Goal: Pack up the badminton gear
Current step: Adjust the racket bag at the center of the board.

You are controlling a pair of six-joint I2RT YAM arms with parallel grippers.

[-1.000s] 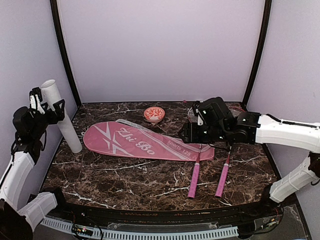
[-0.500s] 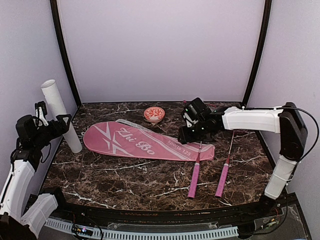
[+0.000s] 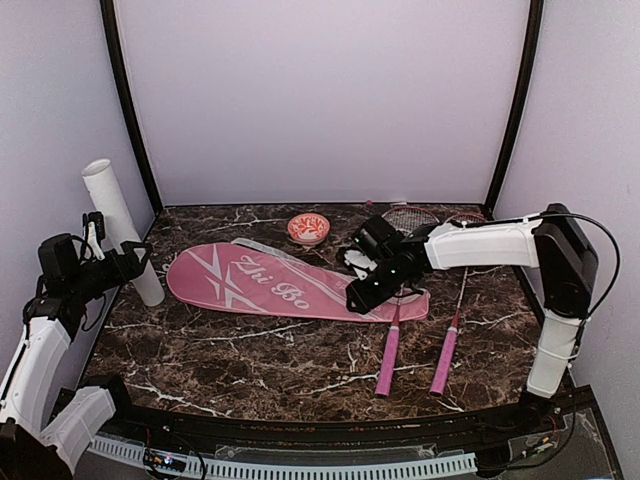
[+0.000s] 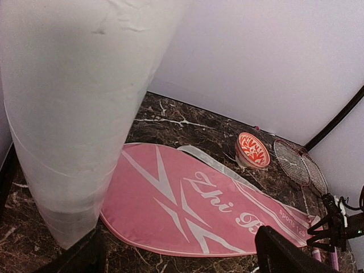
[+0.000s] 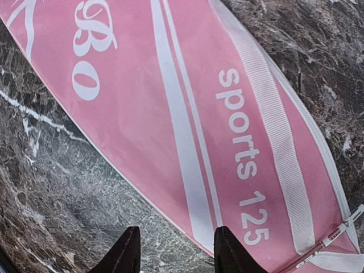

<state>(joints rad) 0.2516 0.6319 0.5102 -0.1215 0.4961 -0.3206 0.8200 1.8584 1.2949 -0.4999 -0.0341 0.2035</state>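
R tool over 1 cover; 2 rackets, 1 tube.

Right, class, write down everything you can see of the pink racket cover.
The pink racket cover lies flat on the marble table, wide end left, tapering right. It looks like fabric, with white stripes, "Zhi Bo" and "sports 125" lettering and a pale band along the edge. The right gripper hangs over its narrow end, jaws apart.

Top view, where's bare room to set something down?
Bare tabletop: the near strip before the racket cover, left of the racket handles; also behind the cover, between tube and bowl. Crowded back right: racket heads, right gripper.
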